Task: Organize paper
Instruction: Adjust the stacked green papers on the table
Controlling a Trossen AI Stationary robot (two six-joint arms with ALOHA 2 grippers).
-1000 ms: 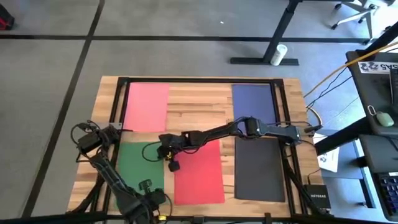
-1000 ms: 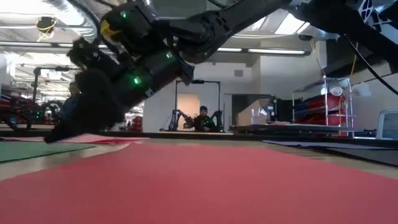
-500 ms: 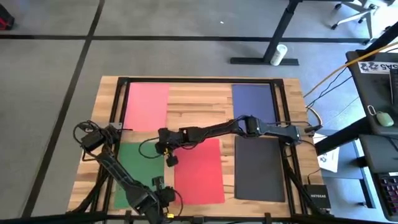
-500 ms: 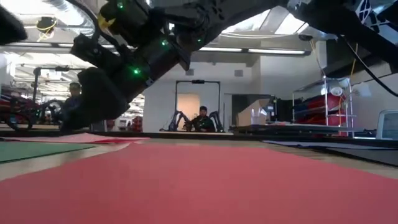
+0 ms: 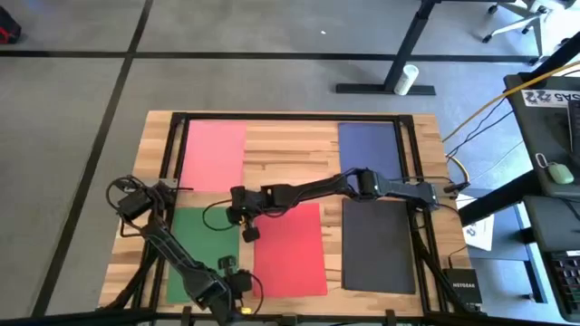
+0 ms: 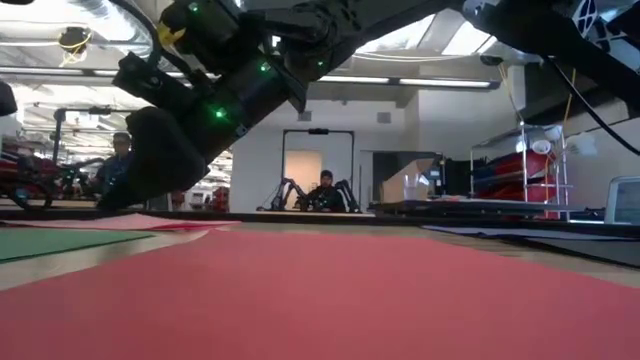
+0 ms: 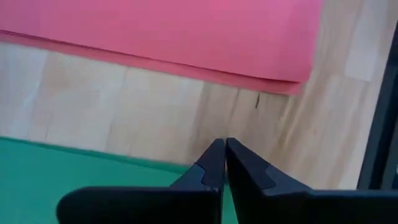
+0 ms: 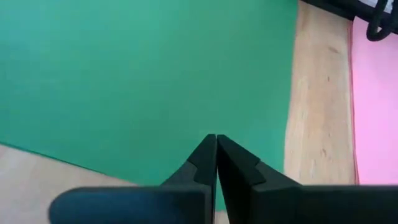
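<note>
Thin matte green sheet (image 5: 204, 249) lies flat, light and floppy; my right gripper (image 5: 237, 220), fingers closed and empty, should pinch its upper-right corner.

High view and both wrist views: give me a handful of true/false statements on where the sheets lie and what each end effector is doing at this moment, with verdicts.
1. The pink sheet lies at the table's far left, the navy sheet at its far right. True.
2. The right end effector holds the red sheet off the table. False: its fingers are shut on nothing, and the red sheet lies flat.
3. The green sheet lies left of the red sheet. True.
4. The left end effector is open. False: its fingers are shut, with nothing between them.
5. The dark grey sheet is stacked on the navy sheet. False: it lies nearer the camera, apart from it.
</note>
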